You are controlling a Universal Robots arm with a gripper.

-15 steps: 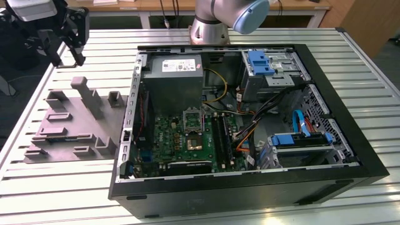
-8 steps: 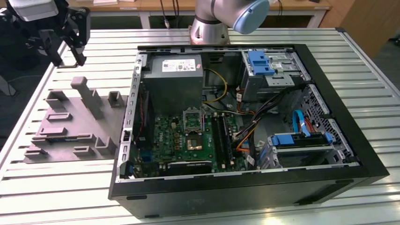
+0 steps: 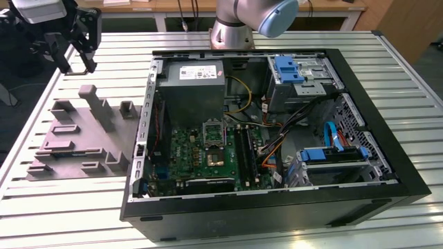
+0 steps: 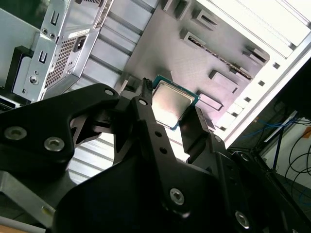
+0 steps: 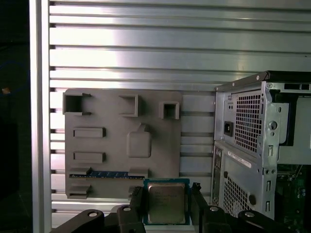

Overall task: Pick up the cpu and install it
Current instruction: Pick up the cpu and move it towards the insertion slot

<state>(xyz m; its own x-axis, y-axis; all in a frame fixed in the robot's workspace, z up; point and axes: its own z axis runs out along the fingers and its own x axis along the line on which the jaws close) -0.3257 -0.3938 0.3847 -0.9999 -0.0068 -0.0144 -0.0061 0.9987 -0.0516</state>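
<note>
Hand [image 4: 172, 103] clamped on the cpu [image 5: 166, 203] by two opposite edges, raised clear of the grey tray [image 5: 107, 121] on the counter [image 5: 146, 43] | risk, my read: the thin edge grip lets the chip tilt or slip, and I seat it skewed in the open case [image 3: 415, 174].
</note>
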